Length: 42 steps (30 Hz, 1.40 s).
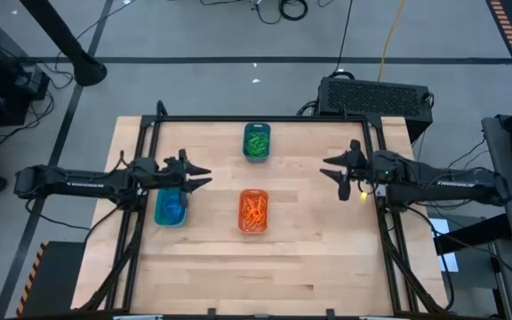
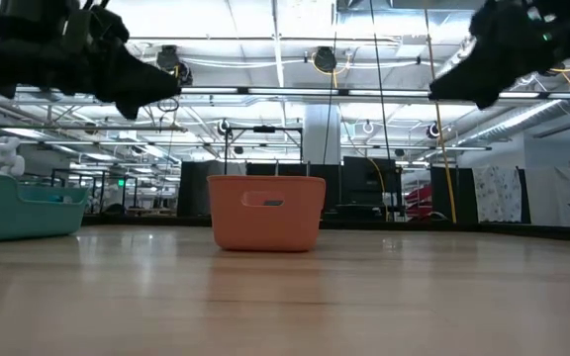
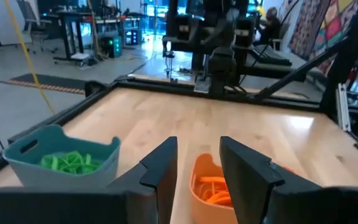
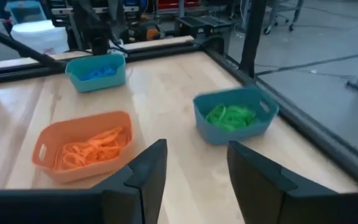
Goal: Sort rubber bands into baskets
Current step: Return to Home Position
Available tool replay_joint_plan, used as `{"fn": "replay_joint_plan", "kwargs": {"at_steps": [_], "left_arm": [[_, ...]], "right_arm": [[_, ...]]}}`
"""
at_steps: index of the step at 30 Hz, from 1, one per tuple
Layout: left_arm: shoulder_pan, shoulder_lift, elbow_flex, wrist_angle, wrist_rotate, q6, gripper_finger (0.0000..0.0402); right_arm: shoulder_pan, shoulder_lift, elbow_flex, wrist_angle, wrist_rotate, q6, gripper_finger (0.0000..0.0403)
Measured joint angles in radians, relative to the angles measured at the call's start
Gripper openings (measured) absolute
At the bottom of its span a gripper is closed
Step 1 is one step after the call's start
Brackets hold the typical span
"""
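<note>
On the table (image 1: 327, 258) stand three tubs, well apart; the orange basket (image 2: 265, 213) sits at the middle with orange bands (image 4: 92, 148) inside; the teal basket (image 4: 235, 134), toward the far edge, holds green bands (image 4: 229, 116); the turquoise basket (image 4: 95, 83), to the left, holds what look like blue bands (image 4: 98, 73); the left pincer (image 1: 204, 175) hangs raised by the turquoise basket's far end, fingers apart and empty; the right pincer (image 1: 327, 168) hangs raised near the table's right side, fingers likewise apart.
</note>
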Motion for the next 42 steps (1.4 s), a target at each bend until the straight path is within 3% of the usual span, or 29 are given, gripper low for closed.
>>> {"fn": "replay_joint_plan", "kwargs": {"at_steps": [4,9,13,16,19,25,42], "left_arm": [[-0.005,0.000,-0.067,0.108,0.001,-0.005,0.0128],[-0.004,0.000,-0.116,0.171,0.000,-0.076,0.0128],[-0.004,0.000,-0.143,0.198,-0.003,-0.124,0.0128],[-0.004,0.000,-0.142,0.205,-0.022,-0.126,0.0128],[-0.004,0.001,-0.142,0.212,-0.057,-0.127,0.0128],[-0.004,0.004,-0.142,0.226,-0.069,-0.132,0.0128],[-0.004,0.004,-0.142,0.223,-0.071,-0.128,0.0128]], "right_arm": [[0.000,-0.111,-0.131,0.075,-0.006,0.050,0.0115],[0.000,-0.264,-0.202,0.006,-0.008,0.059,0.0013],[0.000,-0.393,-0.205,-0.123,-0.039,0.096,0.0009],[0.000,-0.477,-0.236,-0.057,-0.100,0.071,0.0002],[0.000,-0.536,-0.310,0.060,-0.095,0.025,0.0003],[-0.002,-0.507,-0.409,0.225,-0.105,-0.024,0.0001],[-0.002,-0.471,-0.409,0.208,-0.107,-0.049,0.0006]]}}
